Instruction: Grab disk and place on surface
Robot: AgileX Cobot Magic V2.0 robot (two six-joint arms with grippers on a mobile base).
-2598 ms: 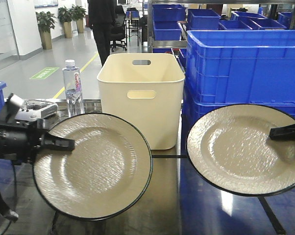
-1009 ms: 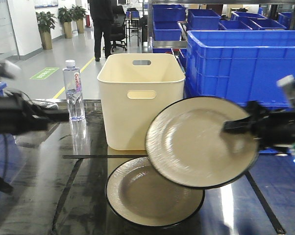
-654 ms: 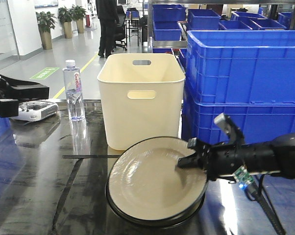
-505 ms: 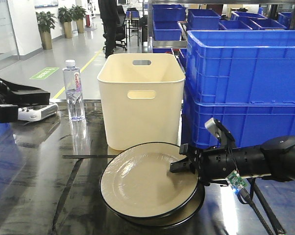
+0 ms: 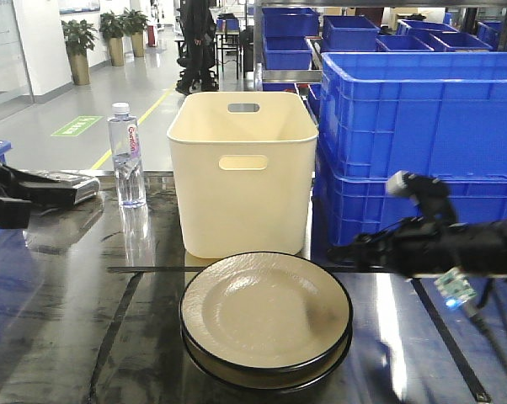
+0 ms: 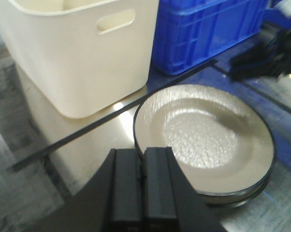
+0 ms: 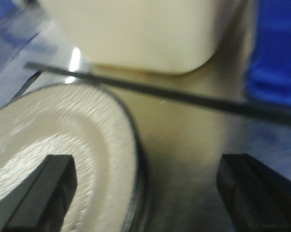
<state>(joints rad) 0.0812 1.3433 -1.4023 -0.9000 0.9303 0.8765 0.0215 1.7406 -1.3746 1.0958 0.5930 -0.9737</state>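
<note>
Two disks, cream plates with black rims, lie stacked on the dark glossy surface [image 5: 60, 337] in front of the cream bin; the upper disk [image 5: 266, 307] [image 6: 208, 140] [image 7: 53, 140] covers the lower, whose rim [image 5: 266, 380] shows beneath. My right gripper [image 5: 344, 252] [image 7: 145, 162] is open just right of the stack. One finger hangs over the plate's edge, the other over bare table, and nothing is held. My left gripper [image 6: 144, 151] is shut and empty, back at the table's left and pointing towards the stack.
A cream bin [image 5: 243, 168] stands right behind the plates, with stacked blue crates [image 5: 422, 109] to its right. A water bottle [image 5: 125, 156] stands at back left. Black tape lines [image 5: 144, 269] cross the tabletop. A person [image 5: 196, 42] is in the far aisle.
The right gripper lowered its plate onto the plate lying on the table, let go and drew back to the right. The left arm stays withdrawn at the left.
</note>
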